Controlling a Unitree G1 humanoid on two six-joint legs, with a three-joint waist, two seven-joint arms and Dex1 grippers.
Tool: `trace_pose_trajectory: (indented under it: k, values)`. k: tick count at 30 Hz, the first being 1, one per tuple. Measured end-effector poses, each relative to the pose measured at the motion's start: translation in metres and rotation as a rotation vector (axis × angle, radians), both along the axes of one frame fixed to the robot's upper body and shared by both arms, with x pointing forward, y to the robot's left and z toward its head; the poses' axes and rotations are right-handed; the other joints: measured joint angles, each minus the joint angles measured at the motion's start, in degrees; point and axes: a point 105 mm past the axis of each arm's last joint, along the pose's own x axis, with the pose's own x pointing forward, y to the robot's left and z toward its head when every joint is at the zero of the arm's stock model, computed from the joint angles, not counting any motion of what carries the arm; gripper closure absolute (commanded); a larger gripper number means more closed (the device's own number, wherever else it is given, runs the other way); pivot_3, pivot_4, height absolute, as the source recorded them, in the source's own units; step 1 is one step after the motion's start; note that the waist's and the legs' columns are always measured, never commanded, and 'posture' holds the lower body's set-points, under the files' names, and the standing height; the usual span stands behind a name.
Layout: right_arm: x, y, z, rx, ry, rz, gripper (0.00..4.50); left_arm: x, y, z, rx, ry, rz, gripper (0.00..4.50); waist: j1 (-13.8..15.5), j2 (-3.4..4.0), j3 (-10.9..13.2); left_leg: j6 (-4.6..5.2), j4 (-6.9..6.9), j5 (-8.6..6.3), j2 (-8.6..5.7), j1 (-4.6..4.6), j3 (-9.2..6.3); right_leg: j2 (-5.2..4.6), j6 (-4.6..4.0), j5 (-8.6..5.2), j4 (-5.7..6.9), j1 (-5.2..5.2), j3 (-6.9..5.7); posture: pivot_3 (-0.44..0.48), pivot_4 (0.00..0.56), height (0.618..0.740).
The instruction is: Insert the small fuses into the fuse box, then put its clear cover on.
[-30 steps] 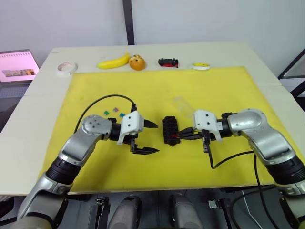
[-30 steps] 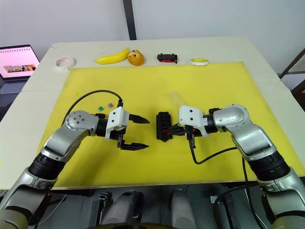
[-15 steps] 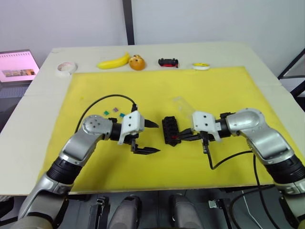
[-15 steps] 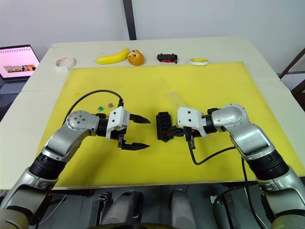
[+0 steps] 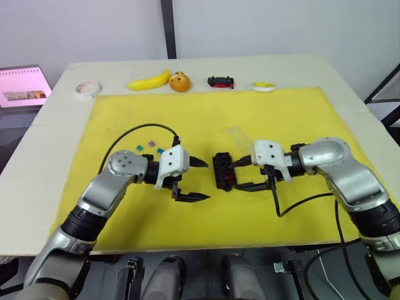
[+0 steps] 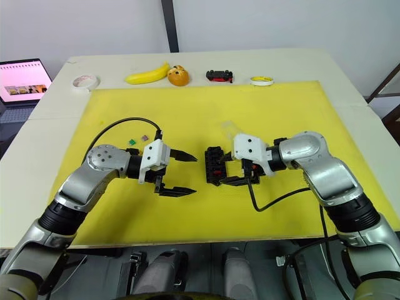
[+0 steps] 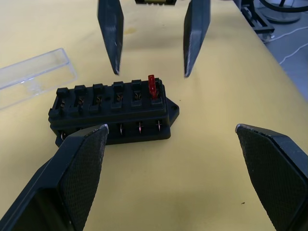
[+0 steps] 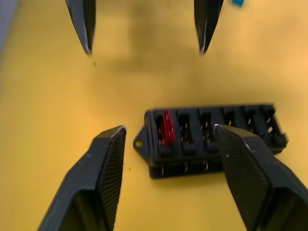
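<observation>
— Fingers first: how do yours stand, seen from the head?

— Your left gripper holds its fingers spread wide with nothing between them, low over the yellow mat just to the left of the fuse box. Your right gripper is also spread wide and empty, its tips at the right side of the box, one near each end. The clear cover lies on the mat just behind the box, to its right. A few small fuses sit loose on the mat behind your left arm. Along the far edge of the desk you have a roll of tape, a banana, an orange, a toy car and a yellow-and-white ring.

— And your left wrist view?

— Your own two fingers rise wide apart, the fuse box lying between and beyond them. One red fuse stands upright in an end slot; the other slots in that row look empty. The clear cover lies just beyond the box's other end. The other gripper's fingers point down at the box's far side, apart.

— Your right wrist view?

— Your fingers stand wide, the fuse box between them, the red fuse in its end slot.
</observation>
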Motion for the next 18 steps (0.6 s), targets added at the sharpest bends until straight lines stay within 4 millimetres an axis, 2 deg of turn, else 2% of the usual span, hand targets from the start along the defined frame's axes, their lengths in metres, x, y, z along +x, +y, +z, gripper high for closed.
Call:
trace_pose_trajectory:
  k: [3, 4, 6, 9, 10, 18]
  values:
    - [0.0, 0.007, 0.005, 0.087, 0.0, 0.0, 1.63, 0.0, 0.0, 0.0, -0.001, -0.001, -0.001, 0.0, 0.0, -0.01, 0.0, 0.0, 0.0, 0.0, 0.0, 0.0, -0.01, 0.0, 0.0, 0.0, 0.02, 0.0, 0.0, 0.0, 0.15, 0.74]
    - [-0.001, 0.01, 0.003, 0.119, 0.013, 0.0, 1.88, 0.0, 0.0, 0.0, -0.001, -0.002, 0.0, 0.0, 0.0, -0.01, 0.0, 0.0, 0.0, 0.0, 0.0, 0.0, -0.01, 0.0, 0.0, 0.0, 0.02, 0.0, 0.0, 0.0, 0.15, 0.74]
    - [-0.003, 0.014, -0.001, 0.169, 0.049, 0.002, 2.54, 0.0, 0.0, 0.0, 0.001, -0.004, 0.001, 0.0, 0.0, -0.01, 0.0, 0.0, 0.02, 0.0, -0.01, 0.0, 0.0, -0.01, 0.0, 0.0, 0.04, 0.0, 0.0, 0.0, 0.15, 0.74]
    - [-0.004, 0.018, -0.001, 0.22, 0.072, -0.001, 4.09, 0.001, -0.002, -0.001, -0.005, -0.004, -0.001, 0.0, 0.0, 0.0, 0.0, 0.0, 0.05, 0.0, -0.03, 0.0, 0.0, -0.02, 0.0, 0.0, 0.05, 0.0, 0.0, 0.0, 0.15, 0.74]
    - [-0.003, 0.017, 0.0, 0.23, 0.074, -0.007, 4.48, 0.001, -0.002, -0.001, -0.006, -0.004, -0.001, 0.0, 0.0, 0.0, 0.0, 0.0, 0.05, 0.0, -0.03, 0.0, 0.0, -0.02, 0.0, 0.0, 0.06, 0.0, 0.0, 0.0, 0.15, 0.74]
    - [0.0, 0.013, -0.011, 0.248, 0.129, -0.06, 4.48, 0.006, -0.005, 0.003, -0.005, -0.032, 0.002, 0.0, 0.0, 0.01, 0.0, 0.0, 0.05, 0.0, -0.03, 0.0, 0.0, -0.02, 0.0, 0.0, 0.08, -0.01, -0.01, 0.0, 0.15, 0.74]
